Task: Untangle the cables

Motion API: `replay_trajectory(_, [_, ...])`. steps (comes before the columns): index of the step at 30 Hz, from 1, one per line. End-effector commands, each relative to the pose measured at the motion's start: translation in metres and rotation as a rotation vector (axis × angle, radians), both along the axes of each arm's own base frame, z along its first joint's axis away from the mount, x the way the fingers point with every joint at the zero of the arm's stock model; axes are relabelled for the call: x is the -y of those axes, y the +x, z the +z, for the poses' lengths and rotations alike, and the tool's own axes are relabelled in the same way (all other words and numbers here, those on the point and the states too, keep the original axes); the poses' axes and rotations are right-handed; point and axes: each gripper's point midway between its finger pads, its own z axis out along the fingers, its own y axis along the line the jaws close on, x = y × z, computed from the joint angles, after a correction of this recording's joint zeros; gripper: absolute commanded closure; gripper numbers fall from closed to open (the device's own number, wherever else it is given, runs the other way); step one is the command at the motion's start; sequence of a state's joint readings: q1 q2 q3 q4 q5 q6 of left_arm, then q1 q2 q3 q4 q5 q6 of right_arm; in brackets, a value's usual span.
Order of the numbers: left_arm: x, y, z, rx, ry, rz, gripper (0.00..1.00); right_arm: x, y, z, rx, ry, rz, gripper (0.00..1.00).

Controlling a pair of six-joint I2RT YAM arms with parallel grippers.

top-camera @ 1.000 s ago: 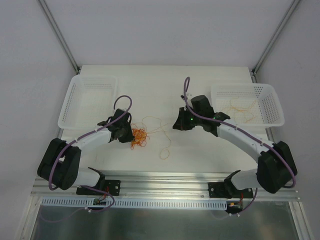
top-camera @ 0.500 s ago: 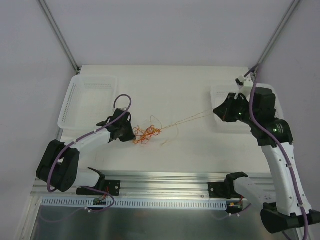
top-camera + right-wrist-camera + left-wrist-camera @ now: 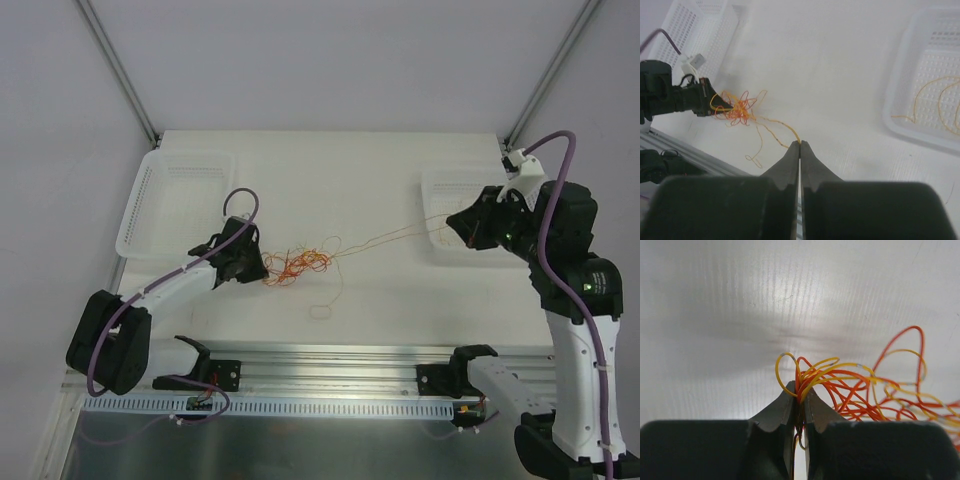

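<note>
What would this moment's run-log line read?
left pincer: shut on cable tangle | right pincer: shut on yellow strand, near right basket | strand: taut from tangle

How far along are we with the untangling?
Done: a few yellow strands lie in the right basket. In hand: the left gripper pinches the tangle while the right gripper holds one strand drawn out toward that basket. Left: most of the tangle is knotted, with a loose loop on the table.
</note>
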State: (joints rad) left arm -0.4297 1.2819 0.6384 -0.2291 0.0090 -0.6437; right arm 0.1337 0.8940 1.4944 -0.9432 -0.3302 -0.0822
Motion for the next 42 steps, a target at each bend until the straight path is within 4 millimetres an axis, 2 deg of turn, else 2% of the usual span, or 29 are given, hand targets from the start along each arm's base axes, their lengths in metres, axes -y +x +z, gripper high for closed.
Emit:
replay_trajectory(1, [-0.02,-0.009,0.002,0.004,0.063,0.01,1.0,-0.008,0.007,-0.029,-0.061,0.043,0.025,0.99])
replay_trajectory(2, [-0.018,-0.01,0.004,0.009,0.055,-0.013,1.0,-0.011,0.009,-0.063,-0.154,0.058,0.018,0.99])
replay_trajectory(4, [-0.011,-0.011,0.012,0.024,0.018,-0.044,0.99,-0.014,0.007,-0.093,-0.232,0.077,0.02,0.99])
replay_trajectory(6, [-0.002,-0.017,0.017,0.023,-0.028,-0.091,0.97,-0.017,0.001,-0.136,-0.352,0.094,0.009,0.77])
replay_trajectory(7, [0.001,-0.018,0.02,0.032,-0.044,-0.105,0.96,-0.018,-0.002,-0.148,-0.38,0.088,0.011,0.68])
replay_trajectory(8, [0.005,-0.021,0.022,0.032,-0.064,-0.127,0.95,-0.017,-0.005,-0.157,-0.4,0.068,0.006,0.55])
replay_trajectory(9, [0.006,-0.022,0.024,0.034,-0.073,-0.138,0.92,-0.017,-0.008,-0.167,-0.423,0.048,0.007,0.5])
replay_trajectory(10, [0.007,-0.024,0.025,0.038,-0.08,-0.145,0.9,-0.017,-0.01,-0.17,-0.428,0.031,0.011,0.43])
replay_trajectory(12, [0.012,-0.029,0.028,0.037,-0.107,-0.167,0.82,-0.026,-0.012,-0.17,-0.425,0.007,0.043,0.4])
replay_trajectory(13, [0.013,-0.031,0.029,0.042,-0.116,-0.175,0.71,-0.03,-0.011,-0.167,-0.412,0.004,0.061,0.39])
replay_trajectory(16, [0.017,-0.036,0.036,0.062,-0.151,-0.197,0.56,-0.053,-0.006,-0.163,-0.386,-0.021,0.135,0.38])
replay_trajectory(17, [0.017,-0.037,0.039,0.07,-0.159,-0.202,0.45,-0.065,-0.003,-0.166,-0.377,-0.045,0.171,0.38])
replay_trajectory(19, [0.018,-0.041,0.046,0.1,-0.179,-0.215,0.33,-0.078,0.003,-0.168,-0.367,-0.053,0.206,0.37])
replay_trajectory(20, [0.017,-0.043,0.048,0.109,-0.179,-0.215,0.21,-0.091,0.007,-0.164,-0.341,-0.044,0.238,0.37])
replay_trajectory(22, [0.016,-0.044,0.055,0.148,-0.183,-0.224,0.13,-0.108,0.015,-0.171,-0.369,-0.04,0.263,0.36])
replay_trajectory(23, [0.015,-0.044,0.057,0.161,-0.176,-0.239,0.09,-0.121,0.02,-0.163,-0.342,-0.023,0.286,0.36])
replay_trajectory(24, [0.014,-0.044,0.059,0.176,-0.171,-0.246,0.08,-0.129,0.025,-0.172,-0.364,-0.038,0.294,0.35])
replay_trajectory(27, [0.013,-0.04,0.068,0.227,-0.143,-0.293,0.07,-0.156,0.038,-0.165,-0.303,-0.065,0.359,0.31])
replay_trajectory(28, [0.013,-0.037,0.071,0.239,-0.134,-0.305,0.07,-0.162,0.045,-0.177,-0.326,-0.091,0.375,0.29])
replay_trajectory(30, [0.012,-0.034,0.071,0.257,-0.097,-0.353,0.07,-0.176,0.054,-0.172,-0.291,-0.116,0.447,0.25])
replay_trajectory(31, [0.013,-0.031,0.071,0.253,-0.086,-0.372,0.08,-0.18,0.059,-0.176,-0.294,-0.133,0.464,0.23])
replay_trajectory(32, [0.013,-0.03,0.071,0.259,-0.068,-0.399,0.08,-0.184,0.065,-0.191,-0.323,-0.162,0.48,0.23])
replay_trajectory(33, [0.014,-0.028,0.07,0.257,-0.064,-0.409,0.08,-0.186,0.07,-0.195,-0.31,-0.195,0.513,0.21])
replay_trajectory(34, [0.015,-0.025,0.07,0.249,-0.057,-0.418,0.09,-0.193,0.076,-0.191,-0.289,-0.199,0.533,0.2])
replay_trajectory(35, [0.015,-0.024,0.068,0.243,-0.051,-0.425,0.09,-0.198,0.078,-0.205,-0.324,-0.211,0.566,0.2])
replay_trajectory(37, [0.018,-0.02,0.067,0.226,-0.047,-0.432,0.09,-0.208,0.086,-0.203,-0.31,-0.214,0.615,0.2])
replay_trajectory(38, [0.019,-0.018,0.066,0.219,-0.042,-0.431,0.09,-0.214,0.086,-0.215,-0.342,-0.214,0.643,0.2])
replay_trajectory(41, [0.02,-0.012,0.056,0.175,-0.018,-0.423,0.1,-0.226,0.092,-0.221,-0.34,-0.214,0.685,0.2])
replay_trajectory(42, [0.021,-0.011,0.049,0.143,-0.013,-0.412,0.11,-0.228,0.094,-0.234,-0.369,-0.22,0.689,0.2])
